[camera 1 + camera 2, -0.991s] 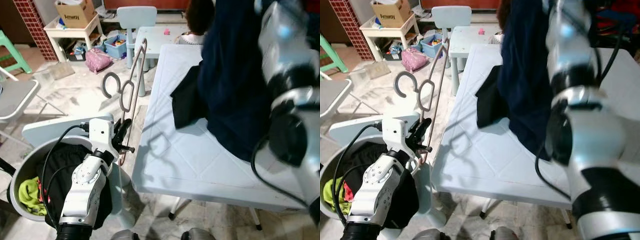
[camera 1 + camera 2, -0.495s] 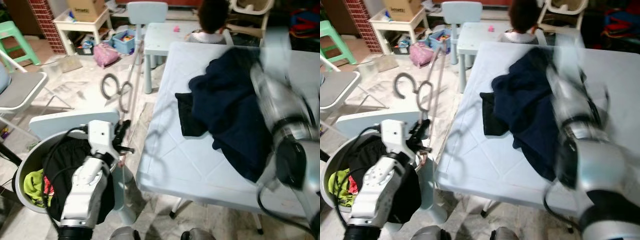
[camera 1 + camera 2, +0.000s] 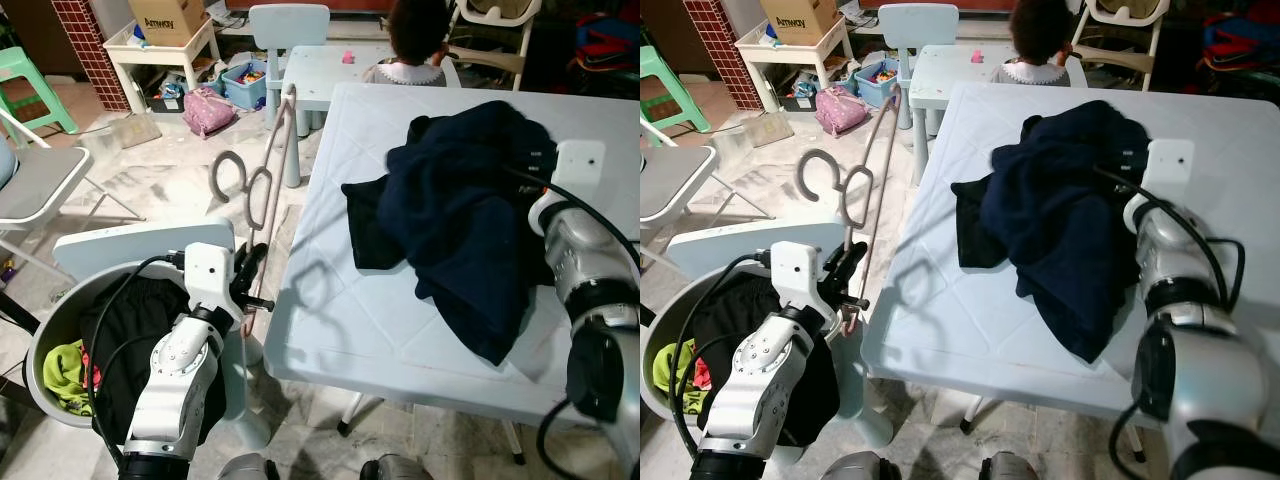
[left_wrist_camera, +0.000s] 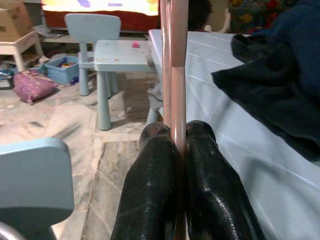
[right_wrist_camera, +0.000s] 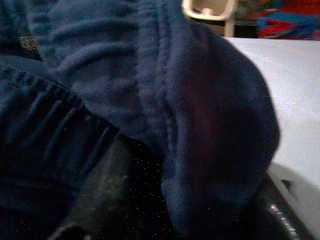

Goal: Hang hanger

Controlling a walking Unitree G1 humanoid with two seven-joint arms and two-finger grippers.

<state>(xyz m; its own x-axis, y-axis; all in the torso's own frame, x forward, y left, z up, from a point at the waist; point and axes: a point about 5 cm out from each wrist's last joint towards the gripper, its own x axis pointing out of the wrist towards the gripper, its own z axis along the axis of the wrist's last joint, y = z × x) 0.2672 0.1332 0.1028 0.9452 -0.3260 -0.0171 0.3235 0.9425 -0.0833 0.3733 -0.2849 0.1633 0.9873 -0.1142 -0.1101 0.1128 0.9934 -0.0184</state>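
Observation:
A pink hanger (image 3: 272, 160) with a grey hook (image 3: 222, 172) stands upright beside the white table's (image 3: 340, 320) left edge. My left gripper (image 3: 250, 268) is shut on its lower end; in the left wrist view the black fingers (image 4: 155, 185) pinch the pink rod (image 4: 177, 75). A navy garment (image 3: 470, 220) lies heaped on the table, over a black cloth (image 3: 368, 222). My right arm (image 3: 580, 250) reaches into the heap from the right. In the right wrist view, navy folds (image 5: 150, 85) bunch tightly around my right gripper (image 5: 185, 165), which is open with cloth between its fingers.
A laundry basket (image 3: 40, 345) with dark and green clothes stands at the lower left, a pale blue chair back behind it. A person (image 3: 420, 40) sits at a small table (image 3: 320, 70) beyond. A folding chair (image 3: 30, 190), a box (image 3: 165, 15) and a pink bag (image 3: 205, 108) crowd the left floor.
My right arm has come down from high, and the navy garment it lifted now lies heaped on the table. The left gripper still holds the hanger upright. The camera has shifted.

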